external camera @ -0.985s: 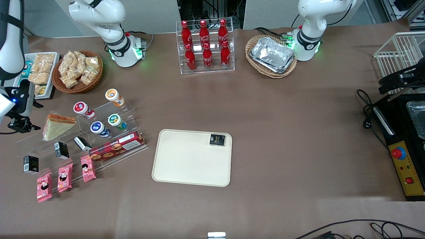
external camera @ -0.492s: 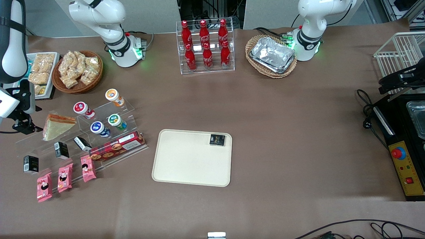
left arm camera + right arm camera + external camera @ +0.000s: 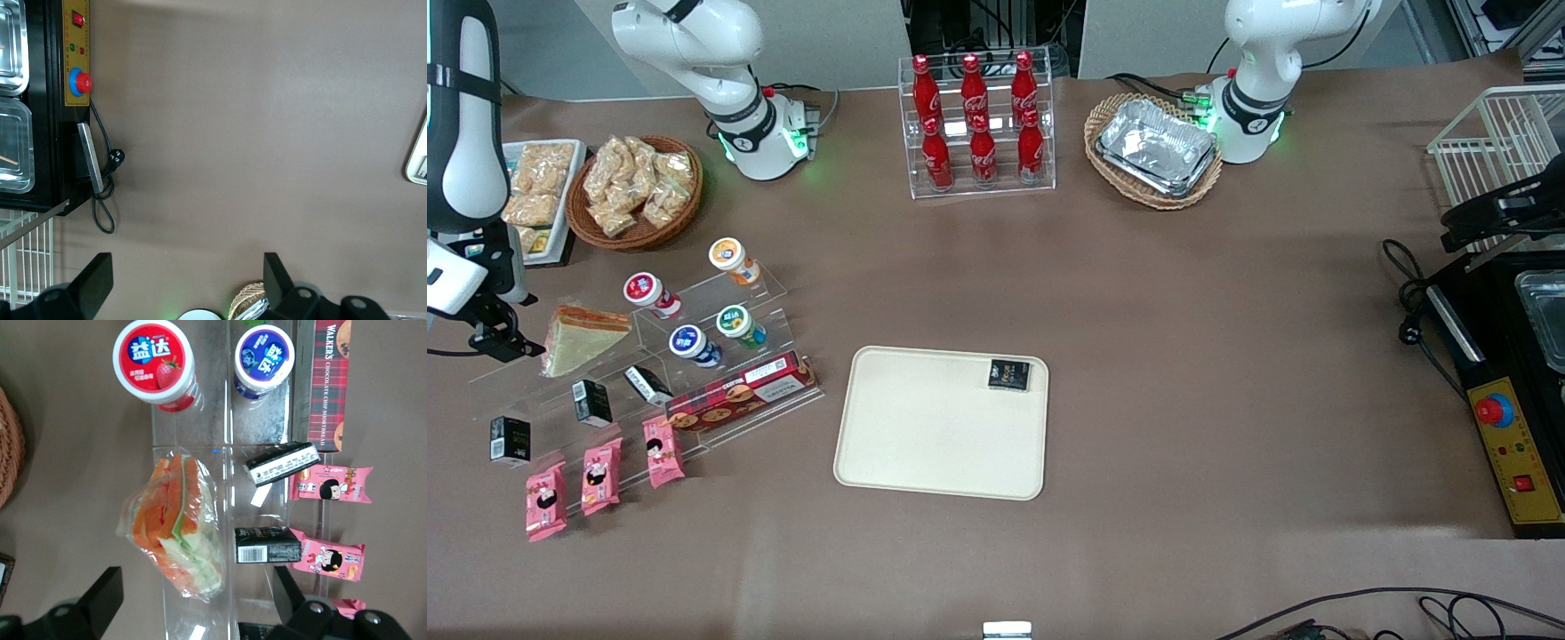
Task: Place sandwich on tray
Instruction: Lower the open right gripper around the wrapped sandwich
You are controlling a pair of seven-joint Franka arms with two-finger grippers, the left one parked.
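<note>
The sandwich (image 3: 583, 337) is a clear-wrapped wedge with orange and green filling (image 3: 177, 528). It lies on the top step of a clear acrylic stand (image 3: 720, 289) at the working arm's end of the table. My gripper (image 3: 507, 343) hangs just beside the sandwich's pointed end and slightly above it. Its fingers are open wide, and in the right wrist view the gripper (image 3: 197, 600) has the sandwich's tip just ahead of the gap, untouched. The cream tray (image 3: 925, 444) lies flat mid-table with a small black packet (image 3: 1009, 375) in one corner.
The stand also holds chewing gum jars, black packets (image 3: 591, 401), a plaid biscuit box (image 3: 740, 391) and pink snack packets (image 3: 596, 464). A cracker basket (image 3: 636, 191) and a white snack tray (image 3: 538, 191) sit farther from the camera. Cola bottles (image 3: 978, 124) and foil trays (image 3: 1156, 147) stand at the table's back.
My gripper has shifted toward the sandwich over the last second, closing the distance to its pointed end. The sandwich and tray have not moved.
</note>
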